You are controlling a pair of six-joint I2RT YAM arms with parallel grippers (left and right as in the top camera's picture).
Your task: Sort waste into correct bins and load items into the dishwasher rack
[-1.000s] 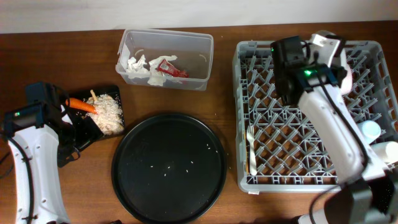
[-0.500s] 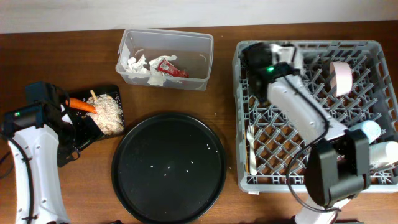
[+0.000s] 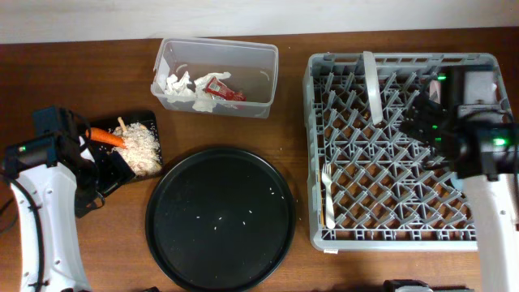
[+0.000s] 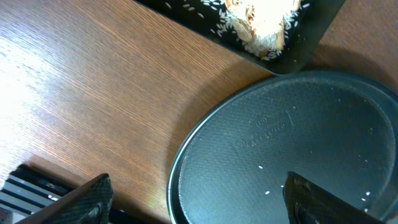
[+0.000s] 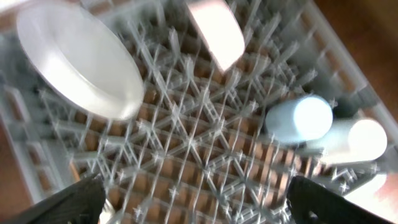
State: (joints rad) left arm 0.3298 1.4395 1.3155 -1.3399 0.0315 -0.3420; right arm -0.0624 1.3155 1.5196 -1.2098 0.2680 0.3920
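The grey dishwasher rack (image 3: 381, 170) fills the right side. A pale green plate (image 3: 373, 86) stands on edge in its back rows, and a white fork (image 3: 328, 195) lies along its left side. My right gripper (image 3: 418, 122) hovers open over the rack's right half, holding nothing. In the right wrist view I see the plate (image 5: 81, 62), the white-pink bowl (image 5: 216, 28), the light blue cup (image 5: 298, 118) and the white cup (image 5: 357, 142) among the pegs. The clear tub (image 3: 263, 65) holds tissue (image 3: 180, 85) and a red wrapper (image 3: 223, 89). The shallow black tray (image 3: 151, 119) holds a carrot (image 3: 107, 136) and rice (image 3: 139, 148). My left gripper (image 3: 104, 172) is open beside that tray.
A large round black tray (image 3: 219, 219) with a few rice grains lies at the front centre; its rim (image 4: 186, 155) sits between my left fingers in the wrist view. Bare wood shows between the tub and the rack.
My right arm swung from the rack's back left to its right side and its jaws opened. The plate now stands free in the rack. The left arm has not moved.
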